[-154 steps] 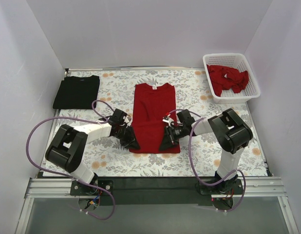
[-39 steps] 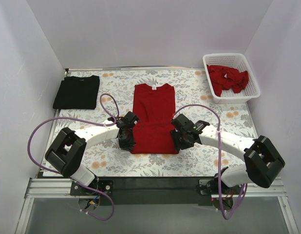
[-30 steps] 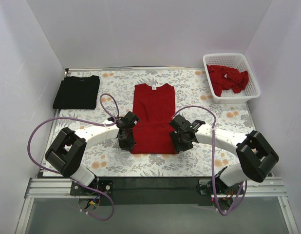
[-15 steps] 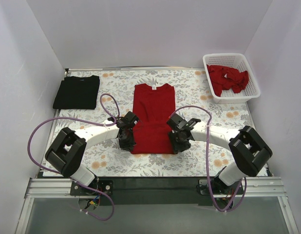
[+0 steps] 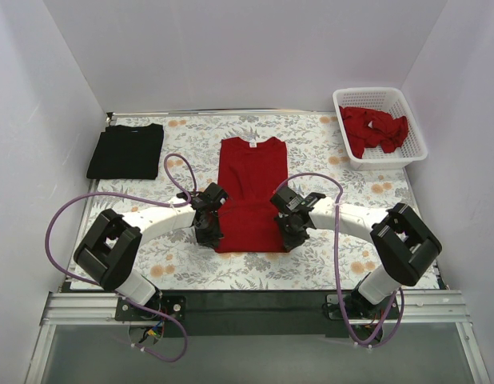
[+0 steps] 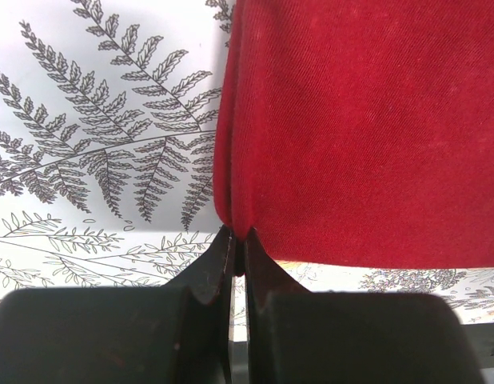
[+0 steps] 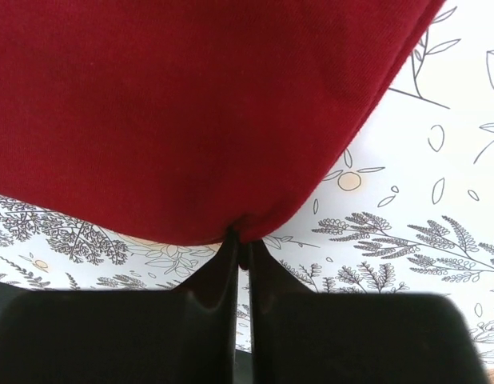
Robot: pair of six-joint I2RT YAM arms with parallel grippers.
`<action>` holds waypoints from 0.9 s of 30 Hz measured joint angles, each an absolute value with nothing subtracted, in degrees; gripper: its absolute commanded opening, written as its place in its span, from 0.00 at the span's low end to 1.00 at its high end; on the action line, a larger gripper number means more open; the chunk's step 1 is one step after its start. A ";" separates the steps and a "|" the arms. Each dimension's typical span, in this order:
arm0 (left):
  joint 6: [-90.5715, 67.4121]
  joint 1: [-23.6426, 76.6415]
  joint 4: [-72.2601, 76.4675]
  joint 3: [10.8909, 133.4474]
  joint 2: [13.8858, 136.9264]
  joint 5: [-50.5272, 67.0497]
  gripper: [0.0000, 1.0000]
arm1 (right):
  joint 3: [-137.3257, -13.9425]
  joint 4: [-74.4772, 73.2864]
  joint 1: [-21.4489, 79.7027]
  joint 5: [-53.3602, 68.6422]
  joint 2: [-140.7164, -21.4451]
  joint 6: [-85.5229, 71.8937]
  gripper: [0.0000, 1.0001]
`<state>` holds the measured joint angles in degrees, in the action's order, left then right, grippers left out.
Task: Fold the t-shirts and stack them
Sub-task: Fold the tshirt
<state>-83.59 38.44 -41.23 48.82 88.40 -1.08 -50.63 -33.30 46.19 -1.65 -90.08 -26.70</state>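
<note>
Red t-shirt [image 5: 251,192] is gripped at both near corners of its folded edge. The left end effector [image 5: 209,234] is pinched tight on the corner at 7 o'clock of the cloth, with a nip of red fabric between its fingertips. The right end effector [image 5: 289,234] appears clamped the same way on the corner at 5 o'clock, its jaws drawn almost together on the folded edge. From these two grips the shirt runs flat on the desk [image 5: 335,264] toward 12 o'clock, where the collar and its white label lie. The sleeves are already turned in, so it forms a long narrow rectangle.

Judging by this, the lengthwise folds are done and a first crosswise fold, hem toward collar, is already done too. At 10 o'clock on the desk a black t-shirt [image 5: 125,150] lies folded, well apart from both arms. At 2 o'clock the white lattice basket [image 5: 415,154] holds crumpled red t-shirts [image 5: 375,128] not yet folded. Nothing is stacked so far, so most of the task seems left.
</note>
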 measured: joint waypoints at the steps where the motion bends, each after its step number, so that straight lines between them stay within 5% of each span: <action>1: -83.59 38.44 -41.32 48.84 88.36 -1.13 0.00 | -50.63 -33.34 46.19 -1.72 -89.97 -26.59 0.04; 14: -80.60 38.44 -46.33 53.95 84.25 1.54 0.00 | -54.00 -40.75 45.43 0.45 -83.72 -19.33 0.01; 27: -79.70 38.76 -58.00 50.09 58.94 19.97 0.00 | -57.23 -62.11 46.59 17.19 -71.64 -14.09 0.01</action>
